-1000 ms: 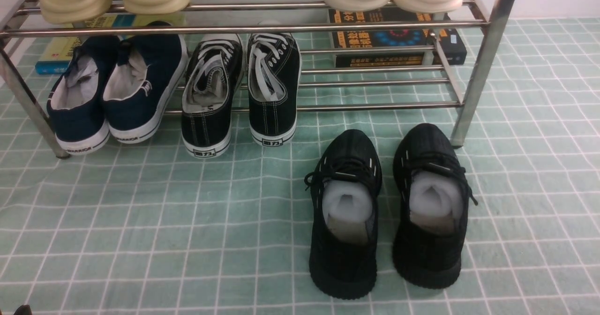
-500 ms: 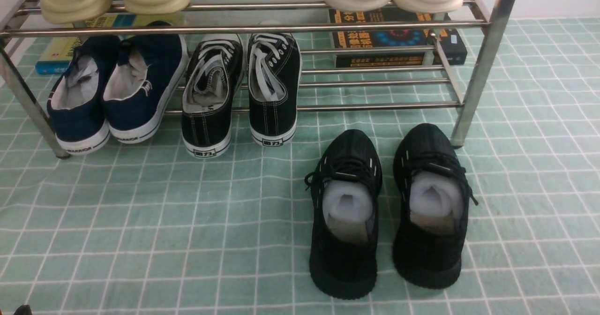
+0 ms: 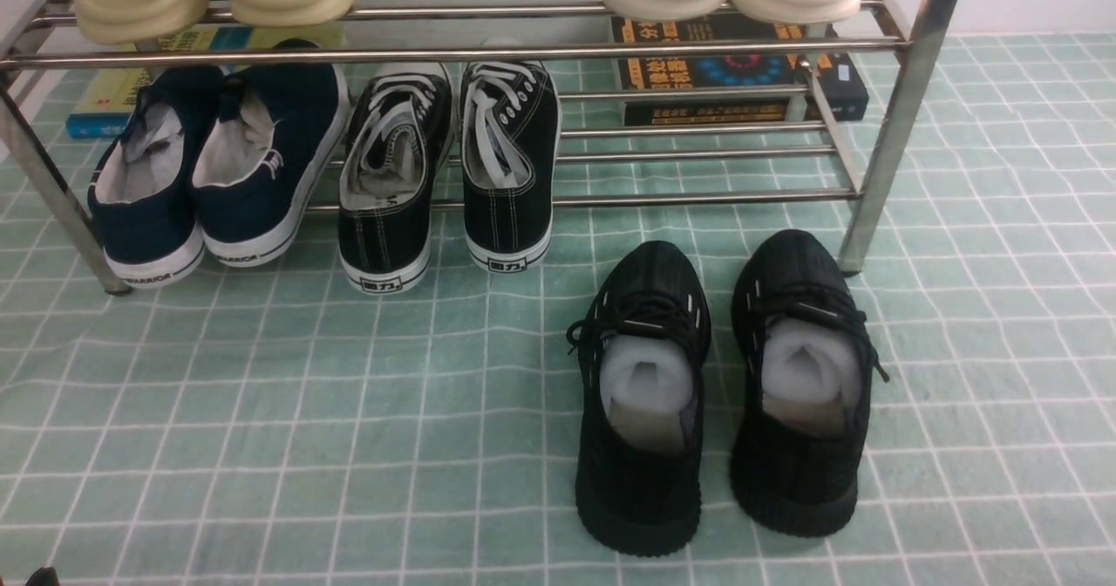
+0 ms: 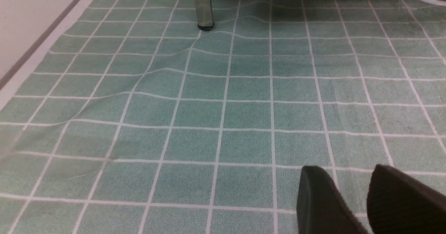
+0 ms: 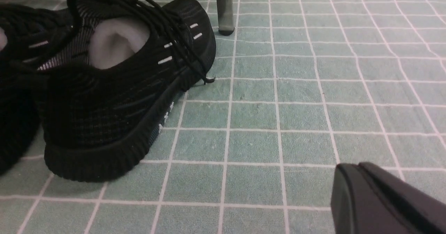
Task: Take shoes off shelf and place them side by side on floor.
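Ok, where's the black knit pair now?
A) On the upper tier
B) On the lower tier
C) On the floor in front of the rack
C: both knit shoes sit side by side on the floor, in front of the rack.

At the top of the front view, a glossy, smooth steel-bar shelf (image 3: 706, 197); lower right, matt black knit-mesh sneakers (image 3: 641, 490) with ridged soles; beneath, slightly wrinkled, matt green floor covering (image 3: 288, 446).
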Robot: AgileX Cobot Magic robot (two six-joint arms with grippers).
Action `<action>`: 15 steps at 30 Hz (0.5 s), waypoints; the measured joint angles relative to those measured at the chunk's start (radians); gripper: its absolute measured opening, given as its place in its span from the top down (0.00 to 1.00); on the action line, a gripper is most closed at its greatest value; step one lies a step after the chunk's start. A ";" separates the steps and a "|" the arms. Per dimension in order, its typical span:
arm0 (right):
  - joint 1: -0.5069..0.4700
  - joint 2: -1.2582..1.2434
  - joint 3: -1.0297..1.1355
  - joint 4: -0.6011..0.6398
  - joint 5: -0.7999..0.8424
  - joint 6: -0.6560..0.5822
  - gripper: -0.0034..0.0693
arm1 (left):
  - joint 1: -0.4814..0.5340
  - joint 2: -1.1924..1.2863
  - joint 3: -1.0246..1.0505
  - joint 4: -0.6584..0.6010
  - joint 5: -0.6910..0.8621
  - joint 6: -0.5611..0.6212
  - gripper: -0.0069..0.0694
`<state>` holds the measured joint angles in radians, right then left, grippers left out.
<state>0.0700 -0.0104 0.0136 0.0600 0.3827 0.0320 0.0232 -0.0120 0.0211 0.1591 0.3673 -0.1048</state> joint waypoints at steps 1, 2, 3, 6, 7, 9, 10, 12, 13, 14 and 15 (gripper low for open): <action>-0.002 0.000 0.000 0.000 0.004 0.000 0.93 | 0.000 0.000 0.000 0.000 0.000 0.000 0.59; -0.008 0.000 0.000 0.000 0.005 0.000 0.92 | 0.000 0.000 0.000 0.000 0.000 0.000 0.59; -0.013 0.000 0.000 0.000 0.006 0.000 0.92 | 0.000 0.000 0.000 0.000 0.000 0.000 0.59; -0.038 0.000 0.000 0.000 0.007 0.000 0.92 | 0.000 0.000 0.000 0.000 0.000 0.000 0.59; -0.046 0.000 0.000 0.000 0.007 0.000 0.92 | 0.000 0.000 0.000 0.000 0.000 0.000 0.59; -0.060 0.000 0.000 0.000 0.007 0.000 0.91 | 0.000 0.000 0.000 0.000 0.000 0.000 0.59; -0.062 0.000 0.000 0.000 0.007 0.000 0.91 | 0.000 0.000 0.000 0.000 0.000 0.000 0.59; -0.066 0.000 0.000 0.000 0.007 0.000 0.91 | 0.000 0.000 0.000 0.000 0.000 0.000 0.59; -0.067 0.000 0.000 0.000 0.007 0.000 0.91 | 0.000 0.000 0.000 0.000 0.000 0.000 0.59; -0.067 0.000 0.000 0.000 0.007 0.000 0.91 | 0.000 0.000 0.000 0.000 0.000 0.000 0.59; -0.066 0.000 0.000 0.000 0.007 0.000 0.91 | 0.000 0.000 0.000 0.000 0.000 0.000 0.59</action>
<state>0.0044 -0.0104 0.0136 0.0600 0.3901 0.0320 0.0232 -0.0120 0.0211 0.1591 0.3673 -0.1048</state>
